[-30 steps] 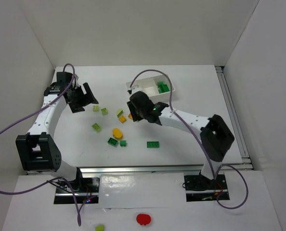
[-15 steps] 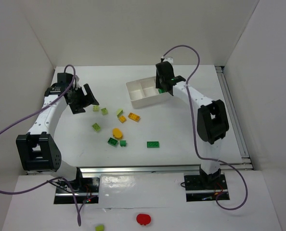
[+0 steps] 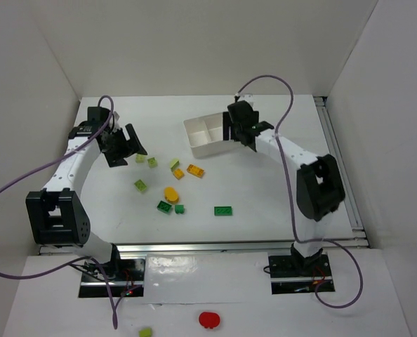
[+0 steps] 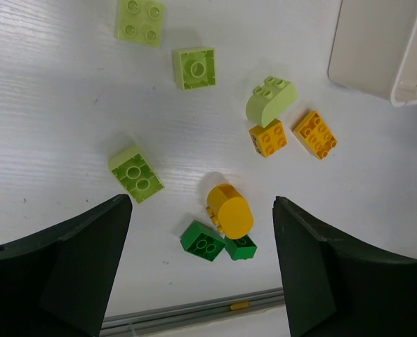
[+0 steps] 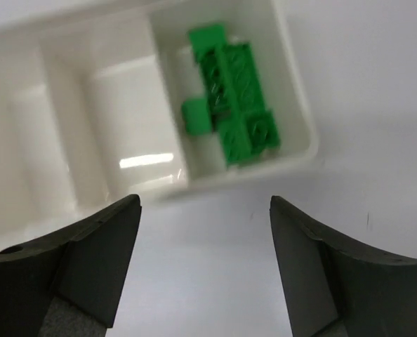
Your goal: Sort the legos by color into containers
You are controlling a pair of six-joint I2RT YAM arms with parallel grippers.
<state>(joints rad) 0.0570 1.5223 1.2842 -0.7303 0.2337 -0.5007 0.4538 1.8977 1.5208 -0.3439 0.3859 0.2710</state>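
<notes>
The white tray (image 3: 203,139) stands at the back middle of the table. My right gripper (image 3: 238,133) hangs open over the tray's right compartment and holds nothing. In the right wrist view, several dark green legos (image 5: 233,105) lie in that compartment of the tray (image 5: 243,172), while the other two compartments look bare. My left gripper (image 3: 131,144) is open at the left, above the loose pile. Below it lie lime legos (image 4: 136,174), two orange ones (image 4: 315,133), the rounded orange-yellow piece (image 4: 231,209) and two dark green bricks (image 4: 202,241). A third dark green brick (image 3: 223,210) lies apart.
A metal rail (image 3: 215,246) runs along the table's near edge. A red round object (image 3: 209,320) and a lime brick (image 3: 145,332) sit on the front ledge beyond it. White walls enclose the table on three sides.
My right arm swung from the middle of the table to the tray's right compartment, and its jaws have opened there. The left arm has barely shifted.
</notes>
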